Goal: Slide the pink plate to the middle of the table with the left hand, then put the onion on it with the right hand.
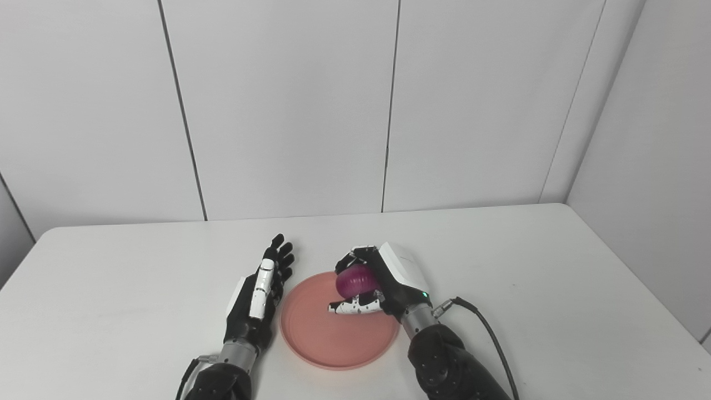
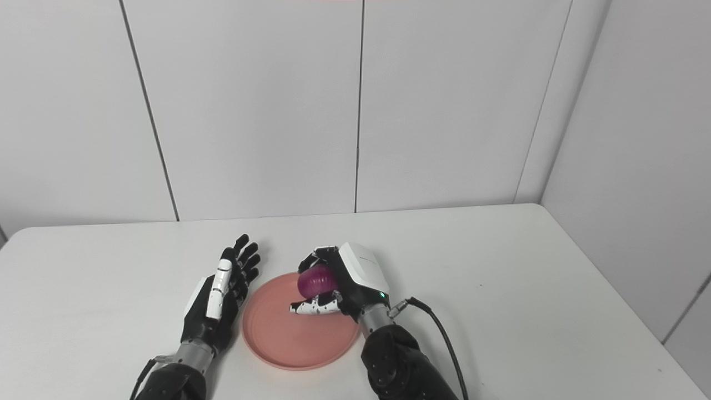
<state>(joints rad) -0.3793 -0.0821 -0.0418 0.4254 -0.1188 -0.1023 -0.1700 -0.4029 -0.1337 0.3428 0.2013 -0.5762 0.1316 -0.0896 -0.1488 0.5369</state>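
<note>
The pink plate lies flat near the front middle of the white table. My right hand is shut on a purple-red onion and holds it over the plate's far right part, fingers round its far side and thumb along its near side. I cannot tell whether the onion touches the plate. My left hand is open and empty, fingers straight and pointing away, close beside the plate's left rim. The same scene shows in the right eye view, with the onion over the plate.
The white table stretches wide to the left, right and back. White wall panels stand behind it and along the right side. A black cable runs from my right wrist down to the front edge.
</note>
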